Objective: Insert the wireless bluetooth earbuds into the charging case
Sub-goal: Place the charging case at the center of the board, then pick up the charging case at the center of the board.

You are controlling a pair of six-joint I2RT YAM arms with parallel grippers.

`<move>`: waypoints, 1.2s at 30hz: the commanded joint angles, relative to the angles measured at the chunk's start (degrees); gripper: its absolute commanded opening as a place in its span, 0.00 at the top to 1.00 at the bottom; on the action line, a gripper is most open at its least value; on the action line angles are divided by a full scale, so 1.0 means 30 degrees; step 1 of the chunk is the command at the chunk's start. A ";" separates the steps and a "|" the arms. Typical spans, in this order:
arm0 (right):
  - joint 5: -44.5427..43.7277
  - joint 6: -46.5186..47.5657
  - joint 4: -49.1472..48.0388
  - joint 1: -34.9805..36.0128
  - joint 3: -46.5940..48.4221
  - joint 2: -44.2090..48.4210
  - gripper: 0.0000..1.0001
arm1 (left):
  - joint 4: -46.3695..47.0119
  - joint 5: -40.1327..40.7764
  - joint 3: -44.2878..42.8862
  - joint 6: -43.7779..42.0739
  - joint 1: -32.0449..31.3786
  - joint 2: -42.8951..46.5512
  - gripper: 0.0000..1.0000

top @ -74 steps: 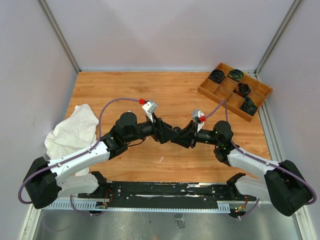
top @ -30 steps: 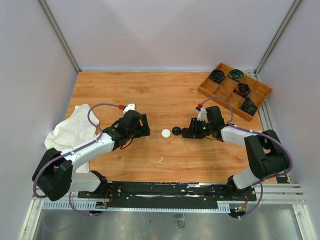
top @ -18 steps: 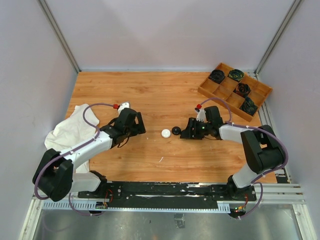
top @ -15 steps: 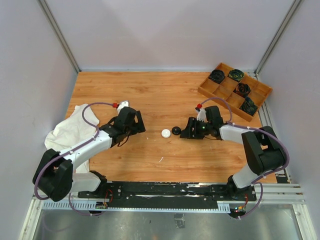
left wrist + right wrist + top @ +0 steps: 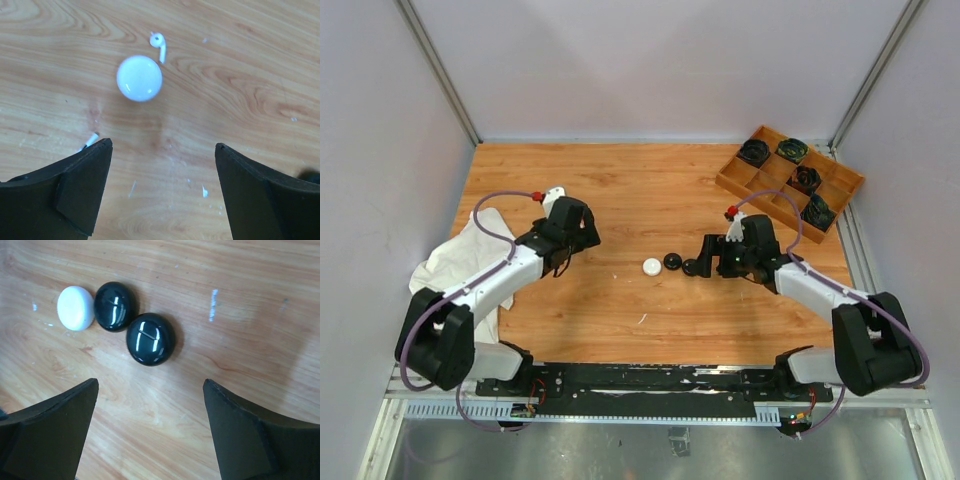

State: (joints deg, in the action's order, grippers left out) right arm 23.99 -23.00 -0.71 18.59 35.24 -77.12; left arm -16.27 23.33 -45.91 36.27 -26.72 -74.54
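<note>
- The left tool (image 5: 160,192), matt black and wedge-shaped, hangs over the table (image 5: 650,185) spread wide apart with nothing in it.
- The right tool (image 5: 150,432) stands just as wide apart and empty, low above the grained, orange-brown wood.
- A white earbud (image 5: 159,42), glossy plastic with a round head and a short stem, lies on the bare wood at 1 o'clock of the white case (image 5: 139,78), just beside it.
- We see the white case as a smooth, round, domed puck.
- At 3 o'clock of it in the right wrist view sits the first black case (image 5: 116,306), very close to it.
- The second black case (image 5: 150,339) lies at 4 o'clock of the first; both are shiny domes that mirror the lights.
- A white sliver (image 5: 90,141) lies at 7 o'clock of the white case, at the left tool's edge; we cannot tell what it is.
- A wooden tray (image 5: 740,180) with square compartments sits at 2 o'clock on the table and holds dark coils (image 5: 756,151).
- A crumpled white cloth (image 5: 455,265) lies at 9 o'clock.
</note>
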 commanded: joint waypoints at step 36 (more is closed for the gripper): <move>-0.6244 0.1621 -0.4831 0.1882 -0.4645 0.5855 0.01 | -0.0457 -0.2095 -0.4535 -0.1328 0.3355 -0.8822 0.53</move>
State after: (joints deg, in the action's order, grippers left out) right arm 4.91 -19.20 -13.89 23.46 21.89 -60.53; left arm -16.73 21.08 -62.41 32.32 -16.99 -104.20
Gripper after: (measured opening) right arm 0.986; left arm 0.563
